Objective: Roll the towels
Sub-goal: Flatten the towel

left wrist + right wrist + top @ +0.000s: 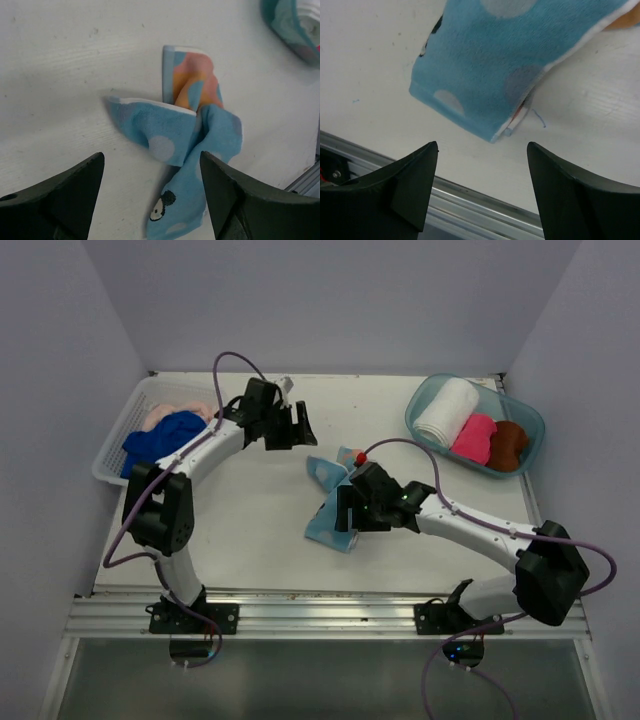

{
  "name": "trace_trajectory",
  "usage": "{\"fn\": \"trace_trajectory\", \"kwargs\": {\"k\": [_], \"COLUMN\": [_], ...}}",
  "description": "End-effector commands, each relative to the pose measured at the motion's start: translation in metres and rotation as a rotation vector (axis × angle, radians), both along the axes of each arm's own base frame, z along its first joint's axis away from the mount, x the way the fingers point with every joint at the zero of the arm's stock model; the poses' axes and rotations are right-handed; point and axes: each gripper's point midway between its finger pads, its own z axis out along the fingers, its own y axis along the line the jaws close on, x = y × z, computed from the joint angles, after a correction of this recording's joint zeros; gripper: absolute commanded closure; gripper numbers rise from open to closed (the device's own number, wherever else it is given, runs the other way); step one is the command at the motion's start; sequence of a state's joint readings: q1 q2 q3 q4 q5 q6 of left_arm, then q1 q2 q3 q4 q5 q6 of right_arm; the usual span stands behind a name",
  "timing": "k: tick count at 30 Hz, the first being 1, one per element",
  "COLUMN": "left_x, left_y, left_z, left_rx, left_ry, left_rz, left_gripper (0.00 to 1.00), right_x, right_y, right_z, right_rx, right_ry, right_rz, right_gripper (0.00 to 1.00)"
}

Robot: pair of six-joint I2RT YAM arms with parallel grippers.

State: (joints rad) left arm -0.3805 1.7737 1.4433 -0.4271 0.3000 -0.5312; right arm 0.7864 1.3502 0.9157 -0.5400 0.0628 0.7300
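Left wrist shows cartoon-printed light blue towel (215, 135).

- A robotics lab test cell.
- Plain pale walls (80, 330) box in a white bench (250, 535).
- Left arm (160, 510) and right arm (480, 528) stand bolted to an aluminium rail (320, 618), purple cables (238, 354) looping.

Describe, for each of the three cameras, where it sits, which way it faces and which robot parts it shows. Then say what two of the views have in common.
Top external: above and behind the bases, looking down on the table; shows both arms whole, with the left hand and right hand.
Left wrist: on the left arm, looking down past its own open fingers at the light blue towel.
Right wrist: on the right arm, facing down toward the table's near rail; its open fingers frame the view.
Shared: both wrist views show the same towel.
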Motion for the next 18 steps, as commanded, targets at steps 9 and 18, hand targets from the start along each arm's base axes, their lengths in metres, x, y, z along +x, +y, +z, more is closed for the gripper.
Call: {"fn": "trace_trajectory", "kwargs": {"k": [9, 18], "left_x": [-0.016, -0.012], "left_y": [-0.045, -0.055], "left_z": [-0.099, -0.095], "left_rx": [0.088, 0.063], "left_ry": [0.208, 0.191], "left_rz": [-0.135, -0.140], "left_gripper": [0.21, 0.96], "right_x": [-0.009, 0.003], "right_y": [0.028, 0.042], "right_z": [-0.042, -0.066], "right_rx": [-0.087, -0.100], "right_ry": [0.024, 0.020], "right_rz": [-0.015, 0.003], "right_gripper": [0.25, 0.62]}}
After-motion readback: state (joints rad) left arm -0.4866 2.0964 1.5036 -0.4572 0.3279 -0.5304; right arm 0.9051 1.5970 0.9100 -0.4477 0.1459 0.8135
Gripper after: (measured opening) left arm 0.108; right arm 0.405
